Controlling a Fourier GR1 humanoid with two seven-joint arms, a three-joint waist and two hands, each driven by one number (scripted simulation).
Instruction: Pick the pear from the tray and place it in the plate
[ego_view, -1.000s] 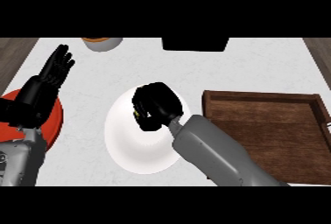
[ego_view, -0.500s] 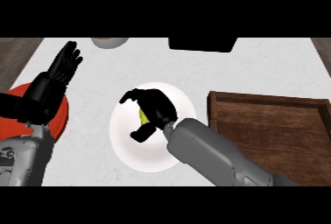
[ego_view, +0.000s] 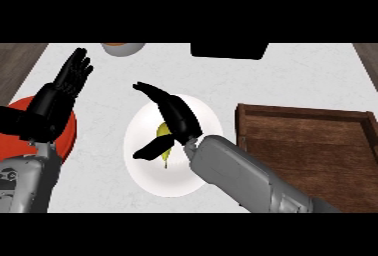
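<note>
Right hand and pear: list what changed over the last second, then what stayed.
The right hand, curled round the pear a second ago, has opened its fingers and let it go; the pear now lies on the white plate. The left hand stays open at the left, and the wooden tray has not moved.

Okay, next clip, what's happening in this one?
The robot's right hand is open over the white plate, and the yellow-green pear lies on the plate under it, no longer gripped. The wooden tray to the right shows nothing in it. The left hand rests open at the left, fingers up, above a red object. The placing looks done.
</note>
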